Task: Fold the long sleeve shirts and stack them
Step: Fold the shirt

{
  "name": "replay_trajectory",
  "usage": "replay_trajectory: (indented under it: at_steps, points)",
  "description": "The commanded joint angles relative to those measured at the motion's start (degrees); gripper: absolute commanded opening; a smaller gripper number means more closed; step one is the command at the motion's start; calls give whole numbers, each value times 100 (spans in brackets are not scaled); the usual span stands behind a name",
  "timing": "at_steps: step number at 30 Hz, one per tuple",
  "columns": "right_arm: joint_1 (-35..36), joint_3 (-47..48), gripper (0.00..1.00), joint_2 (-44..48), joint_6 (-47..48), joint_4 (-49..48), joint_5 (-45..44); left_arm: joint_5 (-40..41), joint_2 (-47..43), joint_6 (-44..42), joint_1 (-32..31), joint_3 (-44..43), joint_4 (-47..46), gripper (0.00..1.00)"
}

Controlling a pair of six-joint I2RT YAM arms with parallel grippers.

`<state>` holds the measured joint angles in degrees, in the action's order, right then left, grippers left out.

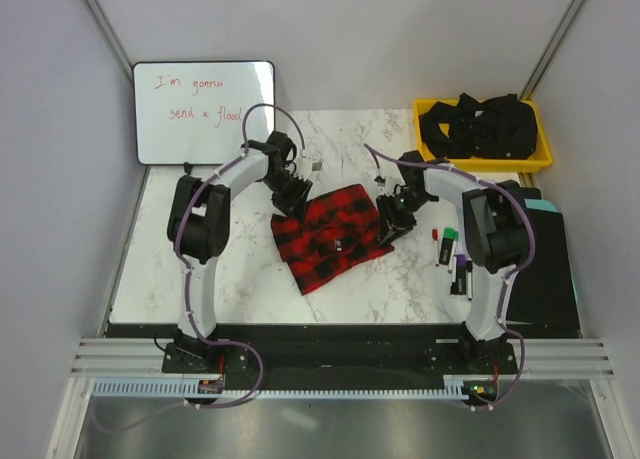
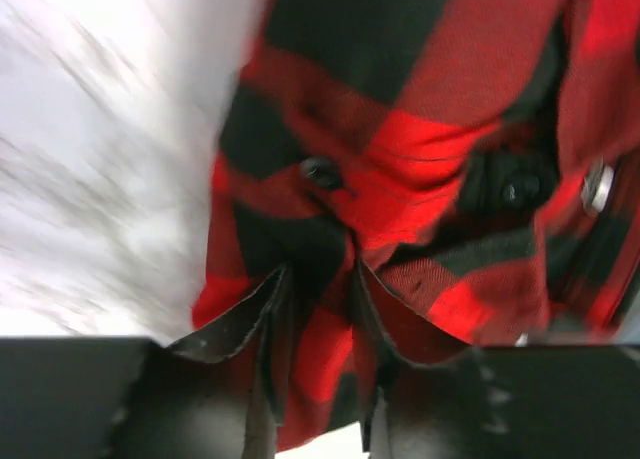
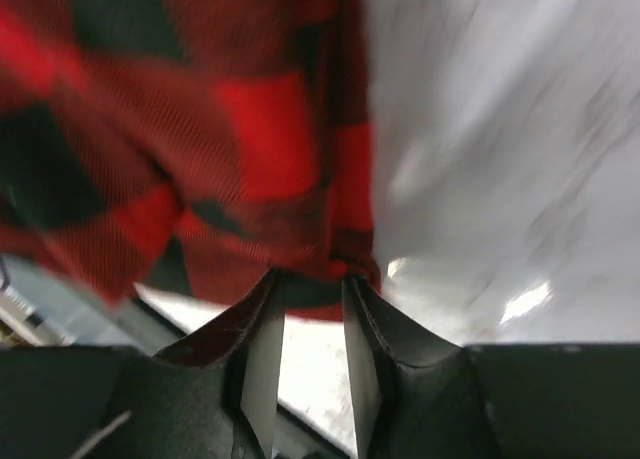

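Your left pincer (image 1: 293, 196) and right pincer (image 1: 392, 224) are at the far left and right edges of the flannel shirt (image 1: 330, 237). Its bulk lies nearward, between them.

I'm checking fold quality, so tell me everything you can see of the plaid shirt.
The shirt is red-and-black checked, soft woven cloth with dark buttons. It lies bunched in a rough, tilted rectangle midway across the marble table, partly folded. The left gripper is at its far left corner, the right gripper at its right edge; each wrist view shows cloth between the partly open jaws.
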<state>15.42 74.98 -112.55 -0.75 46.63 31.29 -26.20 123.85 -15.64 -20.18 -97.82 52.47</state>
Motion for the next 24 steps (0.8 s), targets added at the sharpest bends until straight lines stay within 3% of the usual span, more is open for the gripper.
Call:
replay_trajectory:
  at_steps: [1, 3, 5, 6, 7, 9, 11, 15, 20, 22, 24]
  points:
    - [57, 1648, 34, -975, 373, -242, -703, -963, -1298, -80, 50, 1418, 1, 30]
    - [206, 2412, 31, -1399, 453, -234, -852, -1229, -1801, 165, -81, 2045, -140, 29]
    - [347, 3782, 28, -2058, 593, -172, -678, -1536, -2504, 699, -483, 2915, -446, 29]
    - [513, 4736, 31, -2260, 690, -137, -520, -1703, -2689, 877, -721, 3127, -518, 32]
    - [602, 5215, 41, -2584, 795, -67, -405, -2018, -2856, 1044, -976, 3346, -553, 39]
    - [725, 5989, 48, -2667, 1068, 118, -160, -2432, -3365, 1186, -1426, 3410, -649, 43]
    - [673, 5854, 54, -2255, 1199, 101, -211, -2444, -3918, 1073, -1209, 3393, -711, 49]
    - [436, 3988, 56, -1034, 1297, 21, -159, -1919, -3791, 625, -250, 2807, -853, 54]
    - [400, 2102, 56, 92, 1542, 380, 333, -1748, -2850, -44, -144, 1952, -694, 57]
    - [400, 1574, 56, 190, 1832, 653, 273, -2038, -2665, -149, -144, 1968, -720, 57]
    - [400, 1171, 56, 233, 1947, 681, 115, -1830, -2708, -28, -144, 2344, -956, 58]
